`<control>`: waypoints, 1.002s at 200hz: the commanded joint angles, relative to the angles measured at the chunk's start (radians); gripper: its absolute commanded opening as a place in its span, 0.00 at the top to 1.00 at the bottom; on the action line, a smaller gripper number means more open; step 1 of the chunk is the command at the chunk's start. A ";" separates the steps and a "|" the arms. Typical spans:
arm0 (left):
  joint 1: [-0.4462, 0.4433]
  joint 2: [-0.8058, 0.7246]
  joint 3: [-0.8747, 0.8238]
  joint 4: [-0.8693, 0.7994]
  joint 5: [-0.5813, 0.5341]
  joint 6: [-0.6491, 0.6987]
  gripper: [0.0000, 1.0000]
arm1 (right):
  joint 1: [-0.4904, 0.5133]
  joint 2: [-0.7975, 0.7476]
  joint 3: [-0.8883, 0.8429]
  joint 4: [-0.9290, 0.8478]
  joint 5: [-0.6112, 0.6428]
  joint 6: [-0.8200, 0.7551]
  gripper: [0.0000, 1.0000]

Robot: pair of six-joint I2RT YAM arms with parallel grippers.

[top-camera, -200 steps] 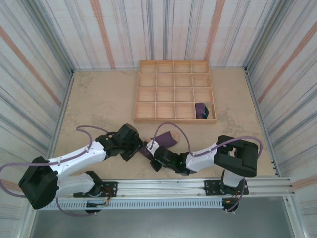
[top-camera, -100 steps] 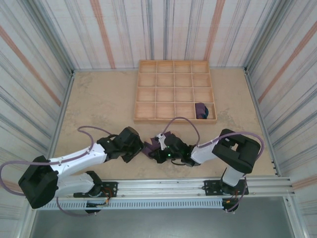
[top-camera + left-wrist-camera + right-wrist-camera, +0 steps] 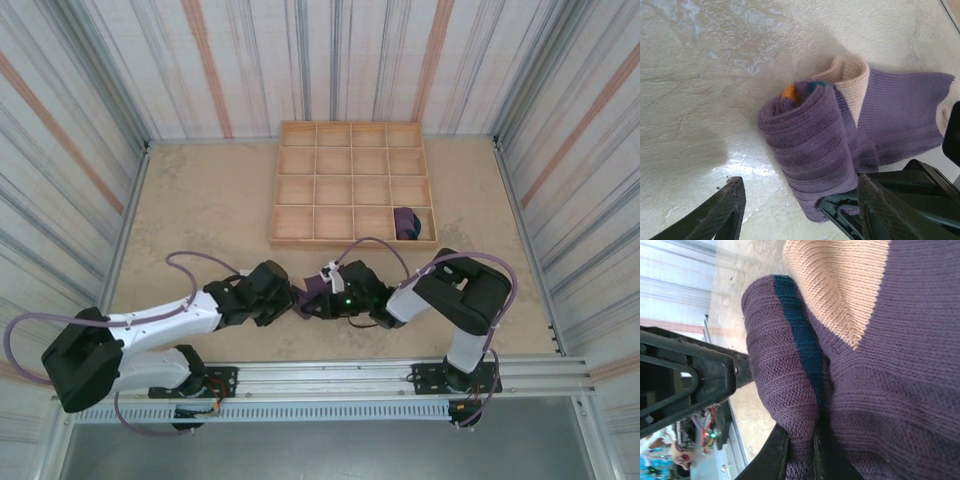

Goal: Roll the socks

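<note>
Now, rolled purple bundle (image 3: 406, 223) in tray's (image 3: 352, 125) near-right corner compartment.

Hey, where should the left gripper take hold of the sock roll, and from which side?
Probably the roll at its thick middle, coming down from above to straddle the cylinder. The right gripper pinches one end, and the unrolled tail lies flat on one side.
</note>
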 commanded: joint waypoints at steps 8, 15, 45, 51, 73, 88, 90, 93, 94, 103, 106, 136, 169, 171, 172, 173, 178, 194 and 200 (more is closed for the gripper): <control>-0.008 0.022 -0.010 0.018 -0.047 0.017 0.41 | -0.035 0.109 -0.067 -0.265 0.005 0.136 1.00; -0.008 0.028 -0.012 0.018 -0.051 0.014 0.42 | -0.039 0.112 -0.074 -0.247 0.003 0.154 1.00; -0.008 0.059 -0.001 0.037 -0.067 0.025 0.43 | -0.054 0.113 -0.072 -0.264 -0.004 0.186 1.00; -0.007 0.070 0.005 0.042 -0.067 0.029 0.43 | -0.056 0.115 -0.072 -0.267 -0.005 0.192 1.00; -0.002 0.118 0.023 0.067 -0.053 0.036 0.45 | -0.066 0.125 -0.074 -0.258 -0.015 0.215 1.00; -0.003 0.142 0.030 0.080 -0.053 0.039 0.46 | -0.068 0.128 -0.072 -0.256 -0.016 0.219 1.00; -0.002 0.145 0.030 0.085 -0.054 0.039 0.46 | -0.069 0.128 -0.072 -0.257 -0.016 0.219 1.00; -0.002 0.148 0.031 0.090 -0.055 0.040 0.46 | -0.069 0.130 -0.072 -0.255 -0.017 0.219 1.00; -0.002 0.149 0.031 0.092 -0.056 0.040 0.46 | -0.069 0.130 -0.071 -0.255 -0.016 0.219 1.00; -0.002 0.156 0.028 0.103 -0.059 0.041 0.46 | -0.069 0.134 -0.070 -0.256 -0.018 0.221 1.00; -0.002 0.158 0.028 0.104 -0.061 0.041 0.47 | -0.069 0.133 -0.071 -0.255 -0.018 0.222 1.00; 0.003 0.182 0.023 0.106 -0.067 0.028 0.49 | -0.072 0.145 -0.076 -0.234 -0.028 0.228 1.00; 0.013 0.213 0.006 0.122 -0.065 0.001 0.57 | -0.077 0.159 -0.076 -0.210 -0.039 0.228 1.00; 0.012 0.214 0.007 0.118 -0.065 0.000 0.58 | -0.077 0.160 -0.076 -0.207 -0.040 0.228 1.00; 0.013 0.215 0.007 0.118 -0.065 0.000 0.58 | -0.077 0.160 -0.076 -0.206 -0.040 0.228 1.00; 0.013 0.216 0.008 0.117 -0.065 -0.001 0.58 | -0.078 0.161 -0.076 -0.205 -0.042 0.228 1.00; 0.015 0.221 0.010 0.113 -0.063 -0.004 0.60 | -0.079 0.165 -0.076 -0.198 -0.046 0.228 1.00; 0.022 0.235 0.012 0.108 -0.055 -0.011 0.69 | -0.082 0.167 -0.082 -0.173 -0.048 0.228 0.95; 0.025 0.240 0.014 0.102 -0.051 -0.012 0.74 | -0.084 0.165 -0.084 -0.163 -0.048 0.228 0.91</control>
